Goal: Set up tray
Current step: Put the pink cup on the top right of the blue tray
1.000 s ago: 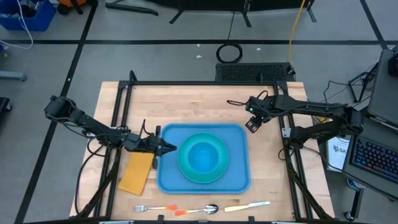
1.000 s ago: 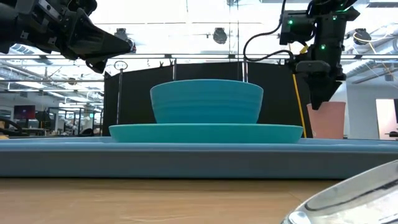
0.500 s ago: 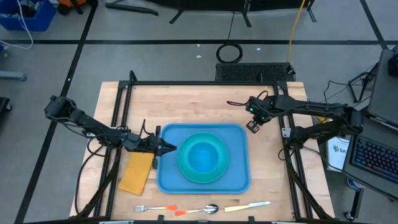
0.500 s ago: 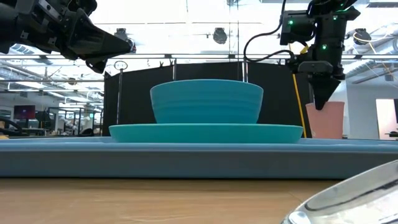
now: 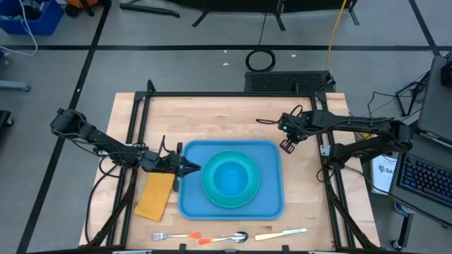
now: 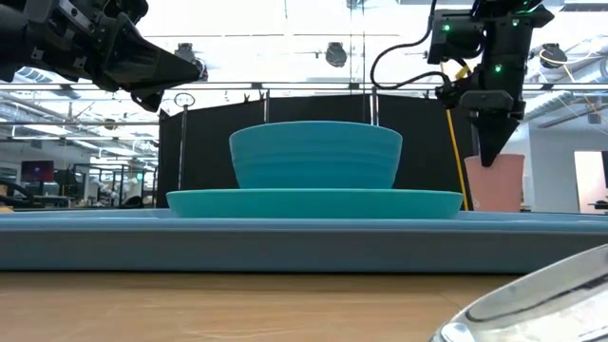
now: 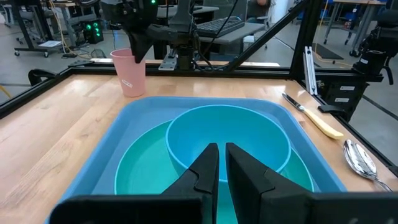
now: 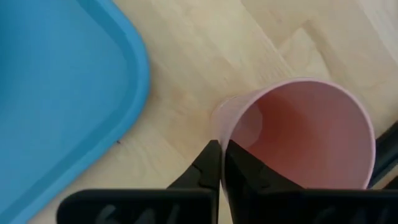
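The tray [image 5: 272, 152] lies flat near the middle of the tabletop [image 5: 219, 116], long sides running left-right in the high view, w/ a teal plate [image 5: 212, 194] on it and a blue bowl [image 5: 231, 176] sitting in the plate.

Left pincer [image 5: 192, 168] is over the tray's left rim, tips pointing at the plate edge and raised above it in the low view. In the left wrist view its fingers [image 7: 208, 168] stand nearly together w/ only a thin slit between, nothing in them.

Right pincer [image 5: 287, 146] hangs just off the tray's far right corner, pointing down. In the right wrist view its fingers [image 8: 211, 163] are pressed together on the near wall of a pink cup [image 8: 298, 134], one inside the rim and one outside, so it pinches the cup's wall. The cup stands upright on bare wood just beside the tray's rounded corner, not touching it.

Hard to see: in the high view the cup is hidden under the right pincer. In the low view only part of the cup shows, behind the tray's rim. The tray's near edge is cut off in both wrist views.

Past the tray's near long side lie a fork [image 5: 169, 236], a spoon [image 5: 233, 238] and a knife [image 5: 282, 233] in a row. An orange-brown napkin [image 5: 155, 197] lies just left of the tray.
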You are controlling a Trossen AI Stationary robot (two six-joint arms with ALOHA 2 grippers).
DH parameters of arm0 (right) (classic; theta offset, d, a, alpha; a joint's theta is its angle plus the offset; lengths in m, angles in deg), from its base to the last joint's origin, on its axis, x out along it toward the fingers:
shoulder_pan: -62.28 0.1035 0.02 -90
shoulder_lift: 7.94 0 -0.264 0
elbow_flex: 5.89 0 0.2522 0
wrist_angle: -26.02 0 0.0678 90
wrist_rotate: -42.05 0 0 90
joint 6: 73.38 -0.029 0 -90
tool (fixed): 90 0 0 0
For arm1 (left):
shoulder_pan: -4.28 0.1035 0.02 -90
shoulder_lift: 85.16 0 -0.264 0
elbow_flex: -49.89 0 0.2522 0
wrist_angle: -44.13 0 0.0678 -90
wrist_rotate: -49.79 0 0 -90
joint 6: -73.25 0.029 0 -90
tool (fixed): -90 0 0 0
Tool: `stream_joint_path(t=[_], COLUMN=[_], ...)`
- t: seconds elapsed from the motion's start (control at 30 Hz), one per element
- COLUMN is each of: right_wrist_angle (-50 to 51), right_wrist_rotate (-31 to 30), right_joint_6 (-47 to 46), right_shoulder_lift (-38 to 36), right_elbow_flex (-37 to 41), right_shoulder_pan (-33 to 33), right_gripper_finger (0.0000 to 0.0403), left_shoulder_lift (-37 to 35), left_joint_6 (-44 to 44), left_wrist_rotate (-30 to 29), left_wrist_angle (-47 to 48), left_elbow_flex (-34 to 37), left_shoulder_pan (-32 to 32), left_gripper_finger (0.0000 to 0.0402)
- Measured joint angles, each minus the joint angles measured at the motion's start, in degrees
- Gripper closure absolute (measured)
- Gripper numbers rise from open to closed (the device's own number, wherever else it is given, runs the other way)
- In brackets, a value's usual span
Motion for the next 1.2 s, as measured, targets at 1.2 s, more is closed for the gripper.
stream_joint_path(t=[1.2], right_wrist_angle=[-7.65], right_wrist_rotate=[-1.13], right_joint_6=[4.94], right_shoulder_lift=[8.92], right_elbow_flex=[-11.85], right_shoulder_pan=[26.39], right_gripper_finger=[0.0403], left_shoulder_lift=[0.0], left_joint_6=[-0.06], left_wrist_rotate=[-0.05], left_wrist_angle=[-0.07], left_elbow_flex=[0.0], left_shoulder_pan=[0.07], left_gripper_finger=[0.0366])
